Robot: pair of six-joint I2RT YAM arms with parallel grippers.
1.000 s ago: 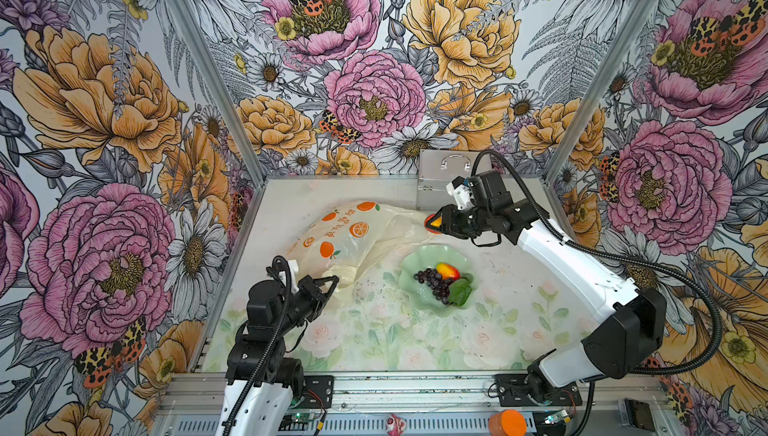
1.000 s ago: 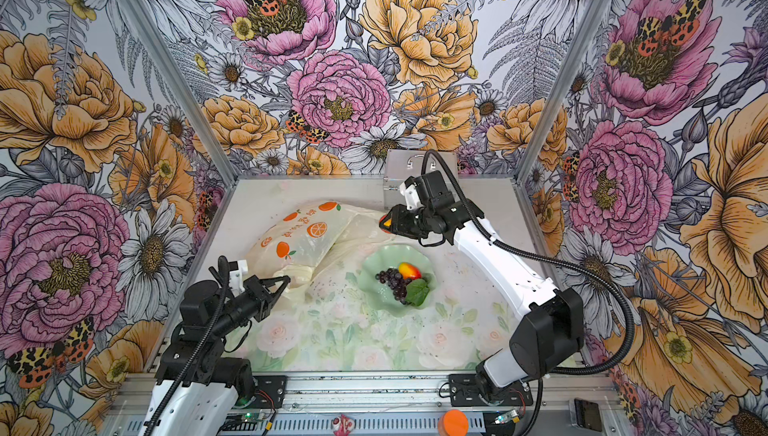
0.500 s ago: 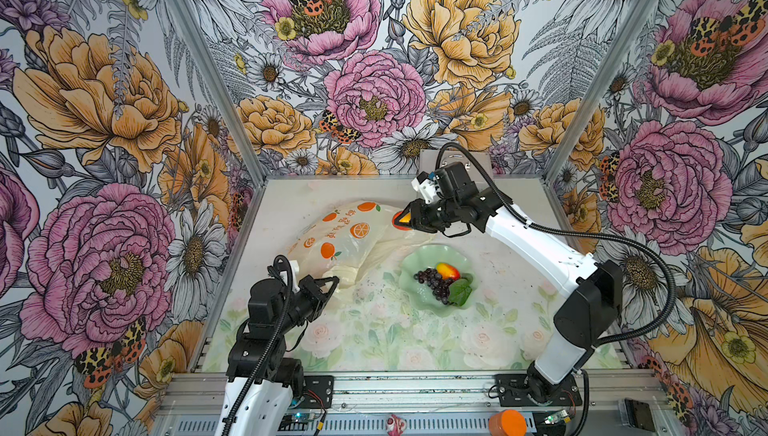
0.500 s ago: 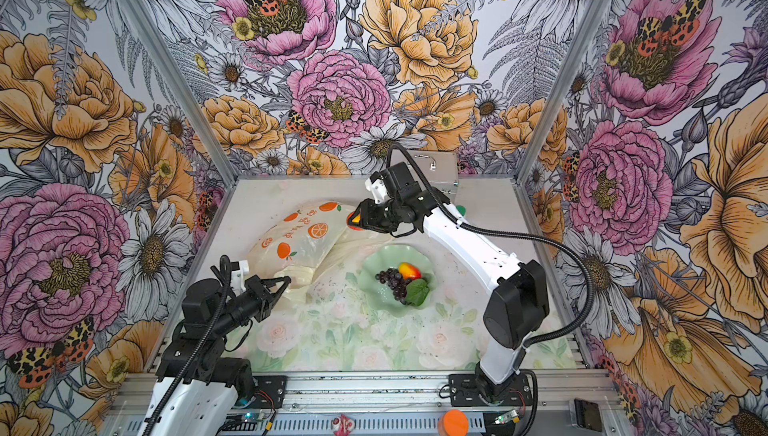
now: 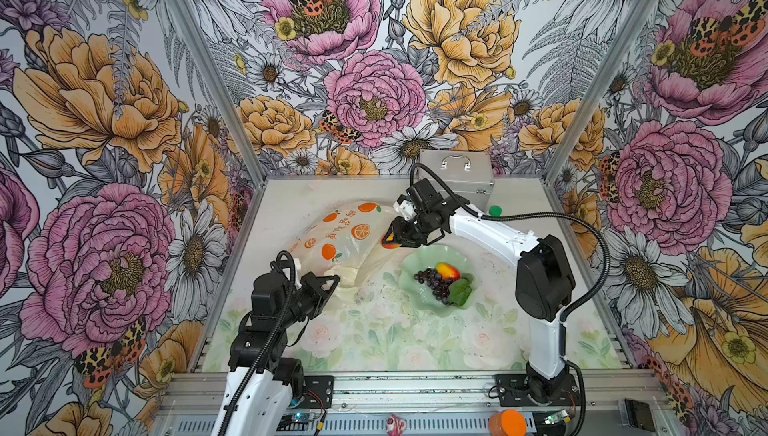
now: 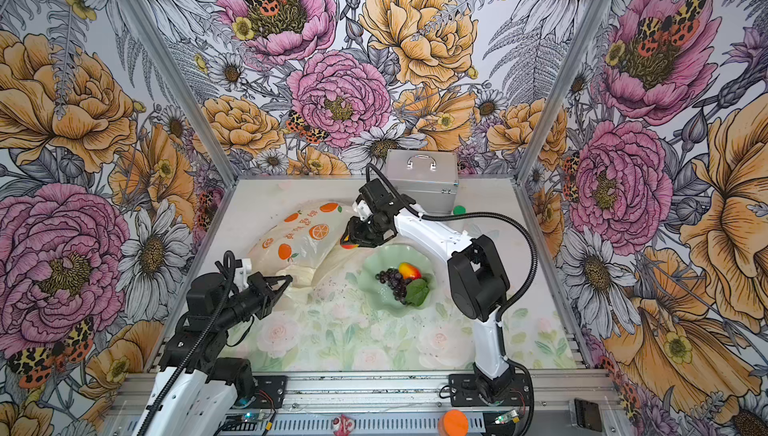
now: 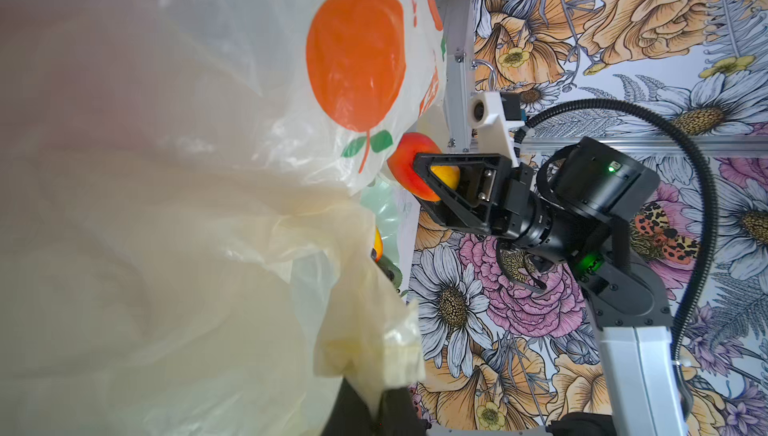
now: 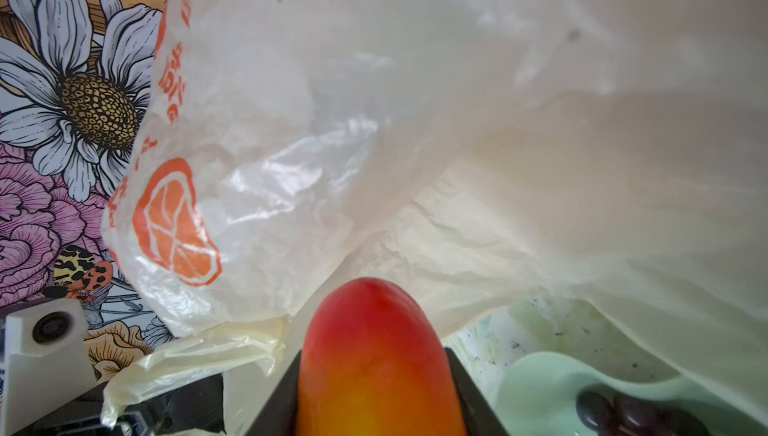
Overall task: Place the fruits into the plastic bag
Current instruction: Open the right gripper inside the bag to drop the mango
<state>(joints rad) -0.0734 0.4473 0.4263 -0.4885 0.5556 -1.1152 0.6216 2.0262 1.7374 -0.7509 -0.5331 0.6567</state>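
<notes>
**Mango held at the edge of the plastic bag**

In both top views the right gripper (image 5: pixel 390 237) sits a little below the centre of the frame. Its jaws are closed partway around a red-to-yellow mango (image 5: pixel 386 243), whose tip pokes out past the fingertips. The mango hangs just beside the right edge of the plastic bag (image 5: pixel 332 232), above the upper rim of the pale green dish (image 5: pixel 419 253). The bag lies left of centre, puffed up, with its orange prints facing up.

In the right wrist view the mango (image 8: pixel 374 351) fills the lower middle of the frame. It points at the bag (image 8: pixel 374 130), where the printed upper sheet stands off the plain lower sheet. Whether the fruit touches the plastic cannot be told.

The left gripper (image 5: pixel 331 281), at lower left of centre, is clamped tight on the bag's near cream edge. In the left wrist view that edge runs down between the dark fingers (image 7: pixel 353 413) at the bottom of the frame. The right gripper (image 7: pixel 419 180) with its mango shows at mid-frame, beside the printed orange.

In the dish, right of centre, lie purple grapes (image 5: pixel 432 282), a yellow-and-red fruit (image 5: pixel 448 270) and a green leaf (image 5: pixel 459 292), all touching one another. A silver case (image 5: pixel 457 172) stands against the back wall, above the right arm.
</notes>
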